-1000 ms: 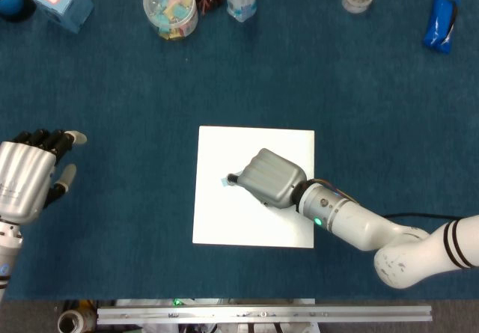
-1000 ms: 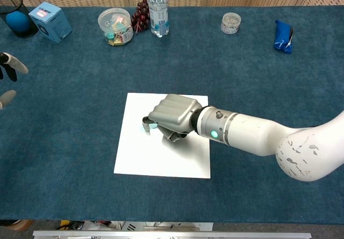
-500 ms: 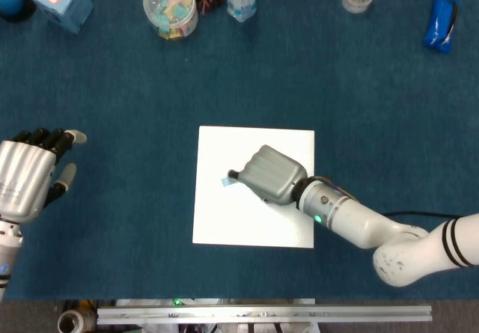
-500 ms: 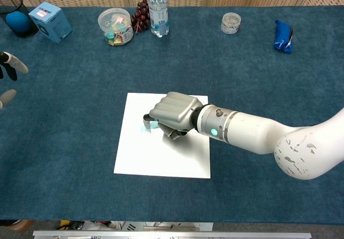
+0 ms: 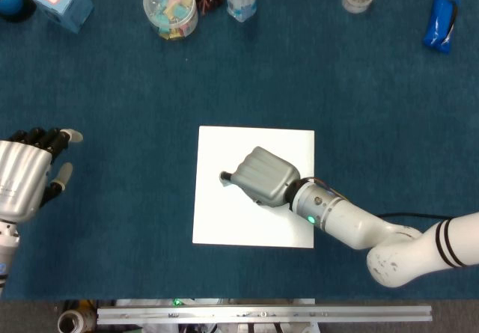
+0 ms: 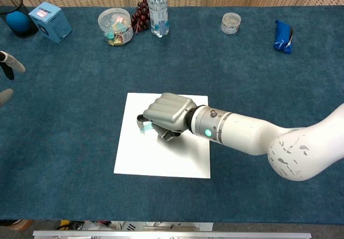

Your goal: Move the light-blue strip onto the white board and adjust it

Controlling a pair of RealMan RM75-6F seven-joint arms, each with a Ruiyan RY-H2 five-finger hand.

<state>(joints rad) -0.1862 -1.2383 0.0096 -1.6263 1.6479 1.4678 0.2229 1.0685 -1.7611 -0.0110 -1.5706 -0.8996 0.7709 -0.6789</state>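
Right robot hand (image 6: pixel 164 115) curled over the white board (image 6: pixel 161 158), fingers pinching the light-blue strip (image 6: pixel 144 128) against the board's upper left area. Left robot hand (image 5: pixel 26 176) off to the side above the tabletop (image 5: pixel 135 86), fingers apart, holding nothing.

strip: light-blue strip (image 6: pixel 144 127), small end peeking out at the fingertips of the right robot hand (image 6: pixel 165 114), mostly hidden beneath it
board: white board (image 6: pixel 145 158), flat, square, lying under the robot hand
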